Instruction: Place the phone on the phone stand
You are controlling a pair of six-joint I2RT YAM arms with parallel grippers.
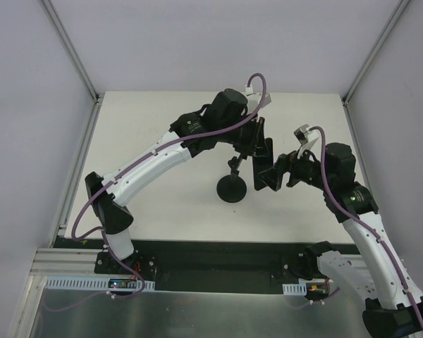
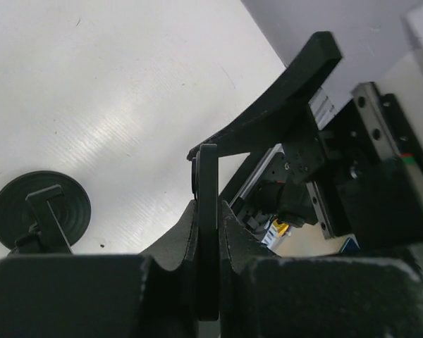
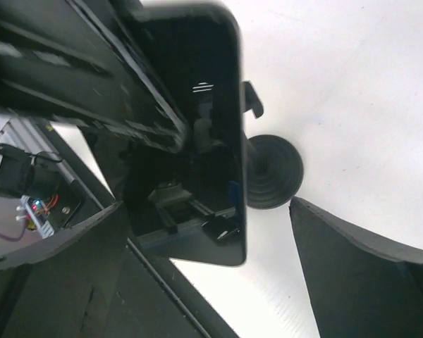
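The phone (image 1: 263,171) is a thin black slab held on edge above the table by my left gripper (image 1: 258,144), which is shut on it. In the left wrist view the phone (image 2: 207,165) stands edge-on, pinched between both jaws of that gripper (image 2: 208,205). The phone stand (image 1: 232,187), with its round base and small bracket, stands on the table just left of the phone; it shows in the left wrist view (image 2: 41,210) too. My right gripper (image 1: 282,169) is open beside the phone. In the right wrist view its glossy face (image 3: 197,127) lies between the spread jaws (image 3: 204,204), and the stand (image 3: 271,172) sits behind it.
The white table (image 1: 162,141) is walled by grey panels at the back and both sides. A black strip and metal rail (image 1: 211,257) run along the near edge by the arm bases. The two arms are close together above the table's middle.
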